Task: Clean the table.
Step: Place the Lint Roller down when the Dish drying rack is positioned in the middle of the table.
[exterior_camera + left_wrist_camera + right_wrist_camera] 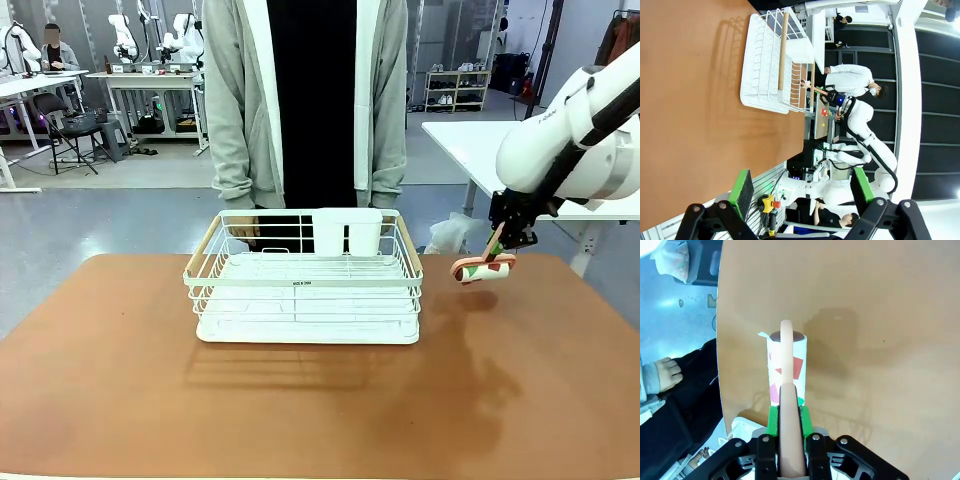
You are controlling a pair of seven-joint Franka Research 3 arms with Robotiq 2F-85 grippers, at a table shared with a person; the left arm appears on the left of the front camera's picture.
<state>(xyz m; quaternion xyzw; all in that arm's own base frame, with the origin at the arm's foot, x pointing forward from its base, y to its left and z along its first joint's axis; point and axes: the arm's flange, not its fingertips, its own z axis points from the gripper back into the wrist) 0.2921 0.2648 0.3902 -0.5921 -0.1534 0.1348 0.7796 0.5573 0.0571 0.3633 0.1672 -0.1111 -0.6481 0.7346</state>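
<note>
The reddish-brown table (300, 410) spreads across the front view. Over its far right part hangs a lint roller (483, 268) with a pink handle and a white roll printed red and green. My right gripper (497, 243) is shut on the handle. In the right wrist view the handle (790, 440) runs between the green pads (772, 420), and the roll (786, 367) hovers a little above the table (880, 315), its shadow falling beside it. The left gripper (803, 189) stands open, nothing between its fingers, off the table's (690, 100) edge.
A white wire rack (305, 290) with wooden side rails and a white cup holder (347, 232) sits at the far middle of the table. A person in a grey cardigan (235, 100) stands right behind it, one hand (667, 374) hanging near the table's edge.
</note>
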